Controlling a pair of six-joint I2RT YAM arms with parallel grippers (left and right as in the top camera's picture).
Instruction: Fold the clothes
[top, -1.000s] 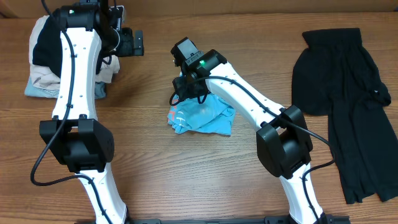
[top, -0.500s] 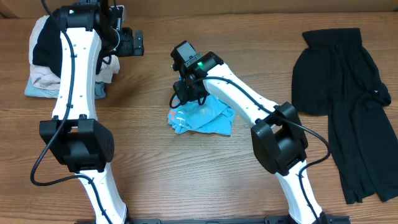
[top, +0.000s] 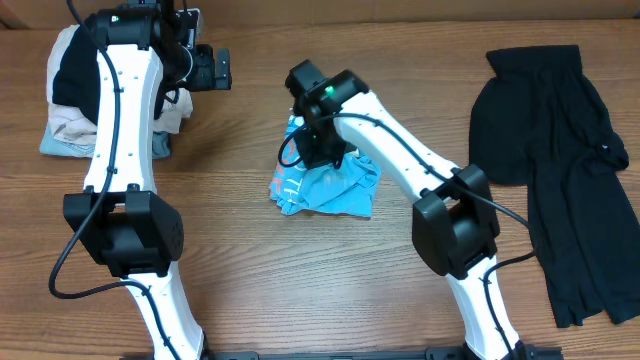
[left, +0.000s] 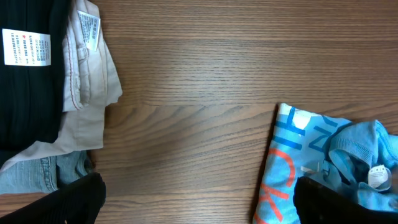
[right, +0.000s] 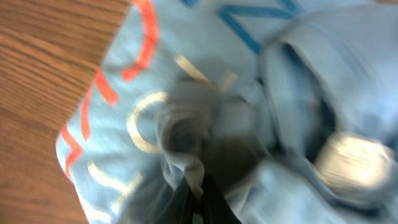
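The light blue T-shirt (top: 335, 190) lies crumpled at the table's middle, coral and white letters showing on its left edge. My right gripper (top: 312, 150) hangs over the shirt's back-left part, partly hiding it. In the right wrist view, blurred, the right gripper (right: 200, 190) is shut on a pinched fold of the blue T-shirt (right: 149, 106). A large black garment (top: 560, 150) lies spread out at the far right. My left gripper (top: 218, 68) hovers open near the back left. In its own view the left gripper (left: 199, 205) is empty over bare wood, the T-shirt (left: 311, 155) beside its right finger.
A stack of folded pieces (top: 65, 95) sits at the back left under the left arm. Black (left: 31, 81), beige (left: 90, 93) and pale denim (left: 37, 174) layers show in the left wrist view. Bare wood separates the T-shirt from the black garment.
My right gripper has shut on a fold of the T-shirt and shifted slightly right, drawing the shirt's back-left corner up. The left arm has not moved.
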